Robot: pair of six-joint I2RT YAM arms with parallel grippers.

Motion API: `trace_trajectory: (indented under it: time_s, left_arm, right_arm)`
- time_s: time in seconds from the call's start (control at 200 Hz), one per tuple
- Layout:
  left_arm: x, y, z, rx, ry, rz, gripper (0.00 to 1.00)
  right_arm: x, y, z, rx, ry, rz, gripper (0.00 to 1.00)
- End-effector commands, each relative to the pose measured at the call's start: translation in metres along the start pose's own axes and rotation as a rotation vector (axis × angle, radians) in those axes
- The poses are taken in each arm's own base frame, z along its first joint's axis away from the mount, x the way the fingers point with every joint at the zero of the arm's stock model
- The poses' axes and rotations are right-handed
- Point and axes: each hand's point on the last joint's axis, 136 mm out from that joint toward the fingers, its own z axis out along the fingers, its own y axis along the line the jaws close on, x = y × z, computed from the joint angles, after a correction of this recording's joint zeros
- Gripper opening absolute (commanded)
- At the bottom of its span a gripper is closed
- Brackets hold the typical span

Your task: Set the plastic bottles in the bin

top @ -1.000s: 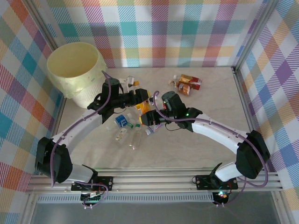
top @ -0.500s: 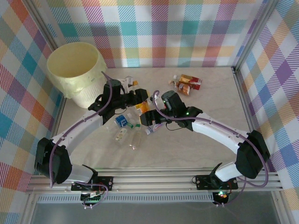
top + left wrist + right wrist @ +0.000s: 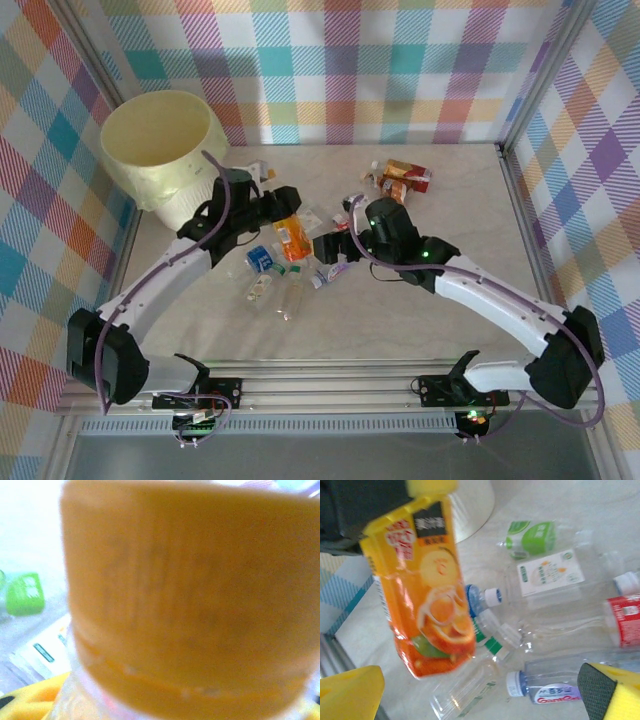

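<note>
Top external | left gripper (image 3: 283,212) pinching orange-label bottle (image 3: 292,238) (orange cap too) right of bin (image 3: 165,185) | right gripper (image 3: 328,248) spread empty, farther right of bin

Quick tally: 1 bin (image 3: 160,130) at 10 o'clock, 2 bottles (image 3: 403,181) at 1 o'clock, approx 9 more piled ctr, too tangled for exact count. 2 arms (image 3: 170,265).
</note>
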Motion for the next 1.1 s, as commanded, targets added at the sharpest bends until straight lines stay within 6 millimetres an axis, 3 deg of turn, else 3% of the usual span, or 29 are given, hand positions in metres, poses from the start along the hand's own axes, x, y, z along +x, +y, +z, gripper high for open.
trace_trajectory:
  time_s: [0.0,0.265,0.44,0.63,0.845,0.985,1.095]
  left_arm:
    - [-0.051,-0.008,-0.037,-0.035,-0.167,0.059,0.52]
    - [-0.118,-0.006,-0.102,-0.152,-0.395,0.159,0.52]
    - [-0.173,-0.012,-0.149,-0.243,-0.542,0.226,0.52]
    - [-0.238,-0.015,-0.181,-0.311,-0.712,0.279,0.52]
    - [-0.309,0.005,-0.198,-0.432,-0.84,0.301,0.51]
    - [-0.333,0.024,-0.198,-0.485,-0.88,0.3,0.51]
    - [-0.346,0.051,-0.195,-0.547,-0.906,0.281,0.51]
  right_arm:
    - [-0.014,-0.013,-0.011,0.087,-0.102,-0.011,1.0]
    - [-0.014,-0.03,-0.019,0.158,-0.161,0.015,1.0]
    - [-0.014,-0.031,-0.019,0.166,-0.167,0.004,1.0]
    - [-0.015,-0.031,-0.016,0.165,-0.165,0.009,1.0]
    - [-0.012,-0.032,-0.017,0.172,-0.158,0.012,1.0]
    - [-0.009,-0.034,-0.019,0.177,-0.152,0.025,1.0]
    - [-0.006,-0.036,-0.021,0.18,-0.148,0.035,1.0]
